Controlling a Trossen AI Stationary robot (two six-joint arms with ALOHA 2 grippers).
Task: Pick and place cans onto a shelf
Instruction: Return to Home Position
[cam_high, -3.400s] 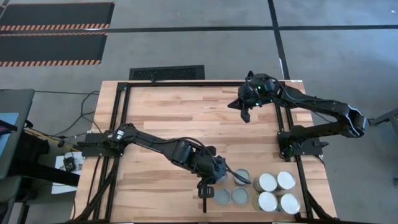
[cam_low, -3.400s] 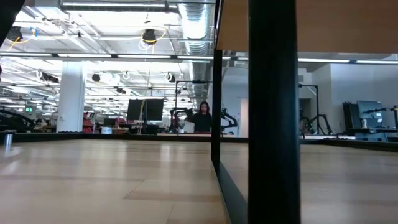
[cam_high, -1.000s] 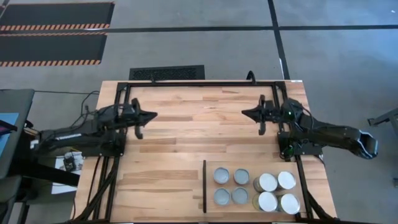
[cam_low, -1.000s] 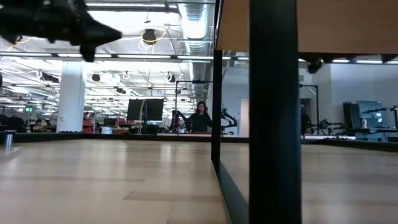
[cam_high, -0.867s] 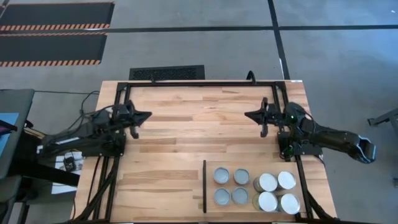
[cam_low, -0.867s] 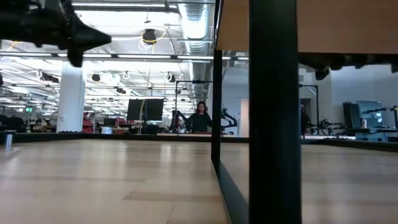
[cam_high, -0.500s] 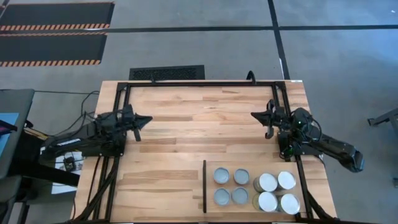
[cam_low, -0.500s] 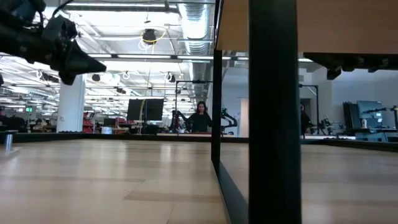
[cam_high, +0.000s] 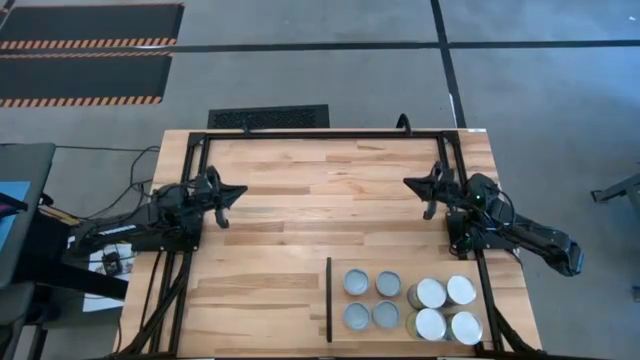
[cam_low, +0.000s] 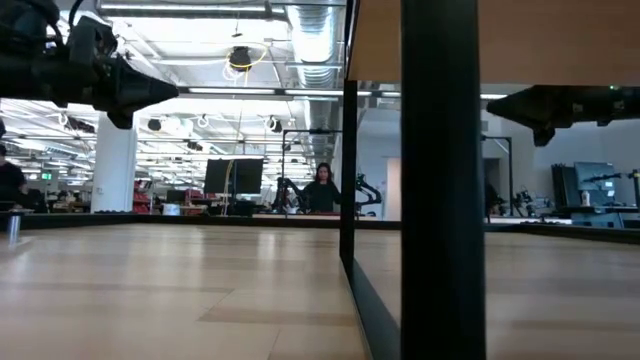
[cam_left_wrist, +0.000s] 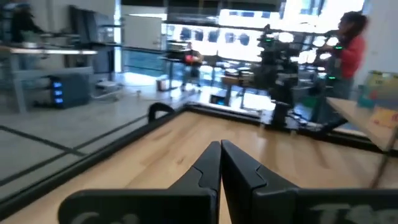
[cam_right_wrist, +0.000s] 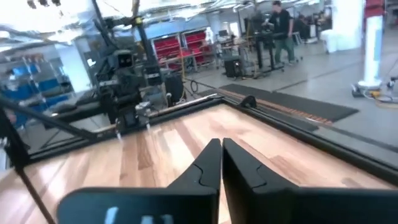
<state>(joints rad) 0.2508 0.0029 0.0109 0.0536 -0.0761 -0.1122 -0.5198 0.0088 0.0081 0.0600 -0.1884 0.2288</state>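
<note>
Several cans stand upright on their bases in a block on the shelf, the pale section at the table's near right, right of a thin black divider. The left ones have grey tops, the right ones white tops. My left gripper is shut and empty above the table's left edge; it also shows in the left wrist view. My right gripper is slightly open and empty above the table's right edge; it also shows in the right wrist view. Both point toward the table's middle.
A black frame runs along the table's far edge and both sides. In the low view a thick black post stands close in front. People stand in the room beyond the table.
Both arms have drawn back toward their own sides of the table, the left gripper toward the left edge and the right gripper toward the right edge, and have slowed to rest. The left gripper has shut, and the right gripper has opened slightly. The cans have not moved.
</note>
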